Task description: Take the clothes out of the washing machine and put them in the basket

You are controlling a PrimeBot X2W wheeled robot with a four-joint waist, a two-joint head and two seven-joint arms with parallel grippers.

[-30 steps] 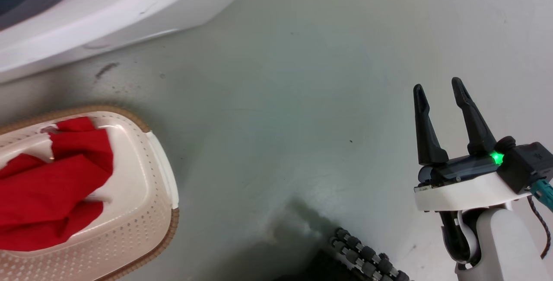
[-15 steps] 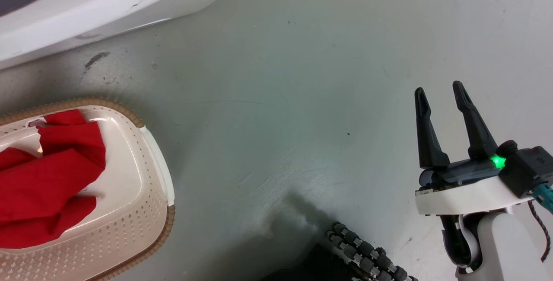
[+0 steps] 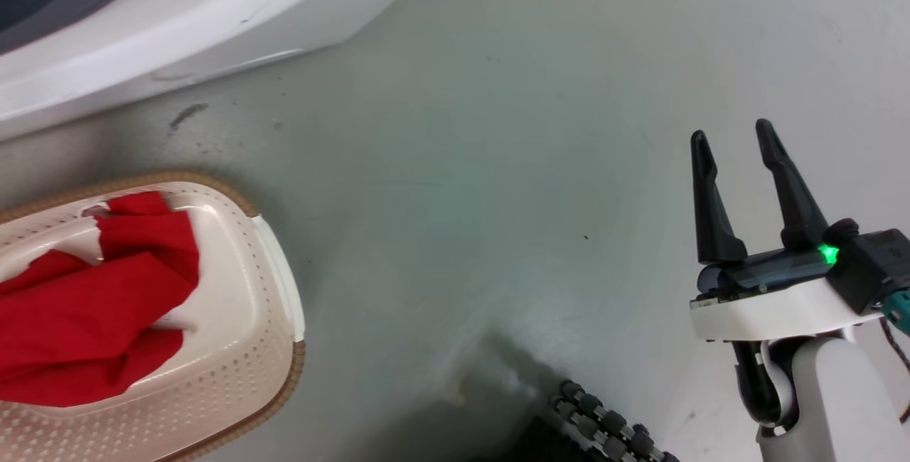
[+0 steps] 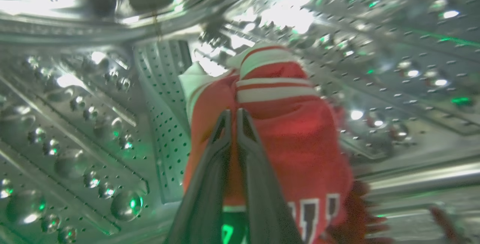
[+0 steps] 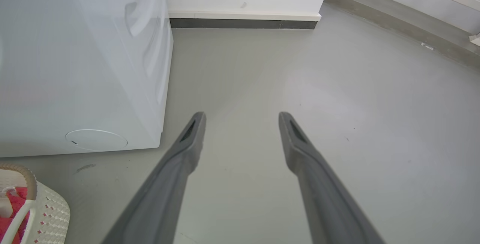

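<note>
Two red garments make up the load, and they lie apart. The plain red garment [image 3: 85, 320] is heaped in the basket [image 3: 234, 348] at 8 o'clock in the head view. The jersey [image 4: 300, 135] is inside the drum [image 4: 75, 124] of the washing machine [image 3: 178, 21].

The coming pull turns on the left tool [image 4: 232, 113]. Its two fingers are drawn almost together with their tips on the jersey, and we judge that a fold of cloth is pinched between them. In the left wrist view the jersey's long axis runs from the white-striped trim at 12 o'clock down to the dark lettering at 5 o'clock, so most of the cloth lies right of the tips.

The right tool [image 3: 732, 131] stands at 4 o'clock in the head view, fingers spread wide and holding nothing, well away from both garments. The left arm is plainly the nearer.

The jersey is soft, limp knit that will drape and trail. The drum is hard, glossy steel, perforated and studded with rounded bumps. The basket is pale perforated plastic with a brown woven-look rim, and it sits on the smooth grey floor [image 3: 462, 163] near the machine's front.
</note>
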